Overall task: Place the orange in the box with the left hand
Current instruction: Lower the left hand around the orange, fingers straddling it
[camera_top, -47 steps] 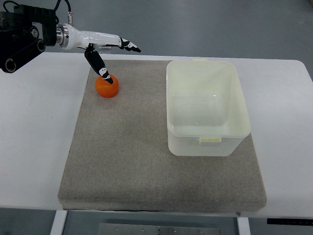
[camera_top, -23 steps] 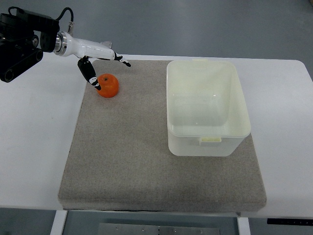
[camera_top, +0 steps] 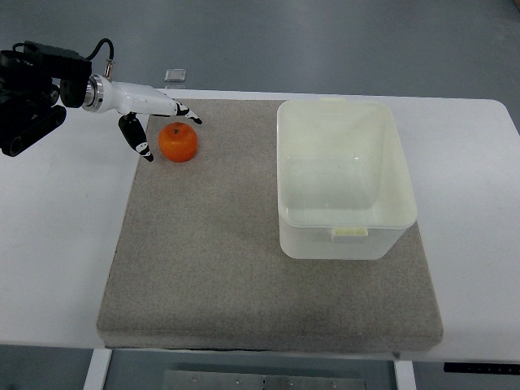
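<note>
An orange [camera_top: 178, 142] sits on the grey mat [camera_top: 268, 244] near its far left corner. My left hand [camera_top: 166, 132] comes in from the upper left, white with black fingertips. It is open and holds nothing. Its thumb [camera_top: 136, 140] hangs down just left of the orange and its fingers [camera_top: 184, 113] reach past the orange's far side. The hand is close to the orange and not closed on it. An open, empty, translucent white box [camera_top: 345, 175] stands on the mat's right part. My right hand is not in view.
The mat lies on a white table [camera_top: 57, 236]. A small grey object [camera_top: 175, 75] lies beyond the table's far edge. The left arm's black body [camera_top: 28, 93] is over the table's far left corner.
My left hand has come down to the orange's level and moved to the left and toward the front. The thumb, which was in the air above the orange, now hangs beside it. The orange has stayed put.
</note>
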`<state>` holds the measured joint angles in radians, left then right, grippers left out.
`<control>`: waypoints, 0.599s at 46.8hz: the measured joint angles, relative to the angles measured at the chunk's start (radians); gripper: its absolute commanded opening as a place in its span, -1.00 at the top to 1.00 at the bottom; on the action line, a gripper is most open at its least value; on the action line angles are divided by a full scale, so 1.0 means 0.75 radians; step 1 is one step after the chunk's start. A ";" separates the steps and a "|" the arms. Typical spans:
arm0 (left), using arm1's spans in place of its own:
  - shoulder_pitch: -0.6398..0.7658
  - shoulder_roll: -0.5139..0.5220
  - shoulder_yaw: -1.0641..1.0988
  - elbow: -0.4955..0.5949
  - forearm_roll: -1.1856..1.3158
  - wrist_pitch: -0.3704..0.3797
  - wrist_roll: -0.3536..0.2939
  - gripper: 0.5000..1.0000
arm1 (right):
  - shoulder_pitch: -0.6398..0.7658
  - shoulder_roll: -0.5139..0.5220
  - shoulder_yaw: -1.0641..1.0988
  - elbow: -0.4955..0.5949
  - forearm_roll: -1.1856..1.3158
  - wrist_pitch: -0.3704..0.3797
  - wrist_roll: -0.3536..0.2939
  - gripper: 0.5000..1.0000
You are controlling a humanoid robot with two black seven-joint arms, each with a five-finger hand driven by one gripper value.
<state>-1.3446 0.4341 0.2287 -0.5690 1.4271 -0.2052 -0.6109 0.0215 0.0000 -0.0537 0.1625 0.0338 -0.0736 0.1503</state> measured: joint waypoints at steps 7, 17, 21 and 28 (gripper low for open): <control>0.032 -0.018 -0.006 0.002 -0.002 0.010 0.000 -0.99 | 0.000 0.000 0.000 0.000 0.000 0.000 0.000 -0.70; 0.055 -0.037 -0.008 0.025 -0.003 0.022 0.000 -0.99 | 0.000 0.000 0.000 0.000 0.000 0.000 0.000 -0.70; 0.064 -0.051 -0.008 0.054 -0.004 0.025 0.000 -0.99 | 0.000 0.000 0.000 0.000 0.000 0.000 0.000 -0.70; 0.080 -0.074 -0.008 0.086 -0.005 0.052 0.000 -0.99 | 0.000 0.000 0.000 0.000 0.000 0.000 0.000 -0.70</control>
<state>-1.2843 0.3784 0.2224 -0.5046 1.4234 -0.1661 -0.6107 0.0215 0.0000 -0.0537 0.1625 0.0337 -0.0736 0.1503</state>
